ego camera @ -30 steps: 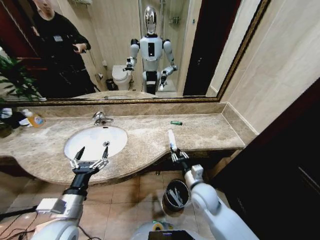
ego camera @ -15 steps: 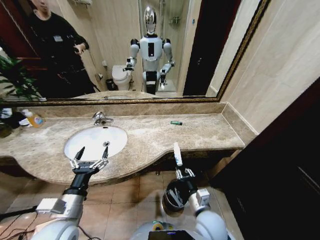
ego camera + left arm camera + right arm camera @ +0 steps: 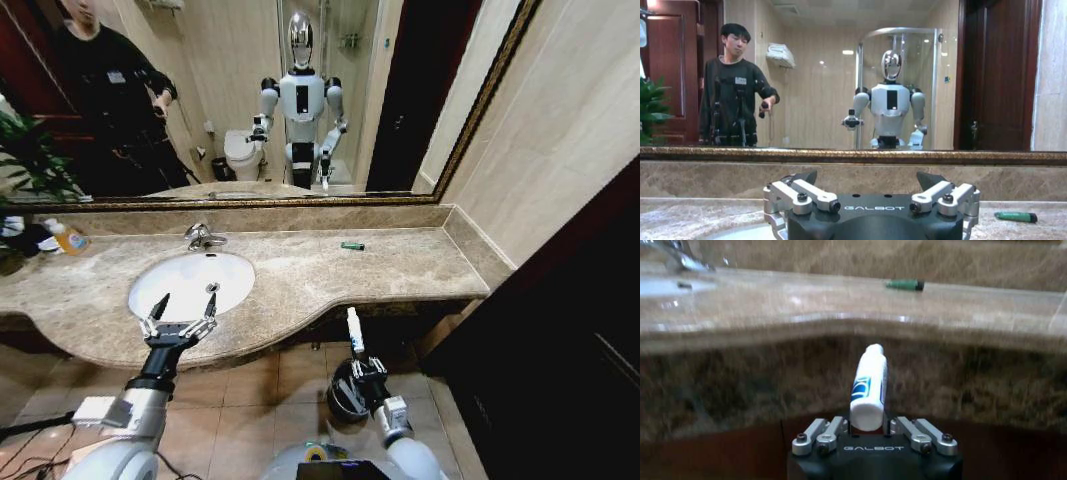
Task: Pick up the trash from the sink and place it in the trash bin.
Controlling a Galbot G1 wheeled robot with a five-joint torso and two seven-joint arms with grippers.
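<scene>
My right gripper point(image 3: 357, 360) is below the counter's front edge, shut on a slim white tube point(image 3: 353, 328) that stands upright out of it. The tube hangs well above the trash bin point(image 3: 338, 398), a dark round bin on the floor. In the right wrist view the tube point(image 3: 868, 390) with blue print sits between the shut fingers of the right gripper point(image 3: 867, 424). A tiny green piece point(image 3: 351, 245) lies on the counter near the back wall. My left gripper point(image 3: 180, 318) hovers open over the front rim of the white sink point(image 3: 190, 283), holding nothing.
A chrome faucet point(image 3: 203, 236) stands behind the basin. A yellow-orange bottle point(image 3: 68, 238) is at the far left of the marble counter point(image 3: 410, 265). A large mirror covers the back wall. The green piece point(image 3: 1015, 216) also shows on the counter in the left wrist view.
My right gripper has dropped back from the counter's front edge, still well above the bin, carrying the white tube. The left arm has stayed still.
</scene>
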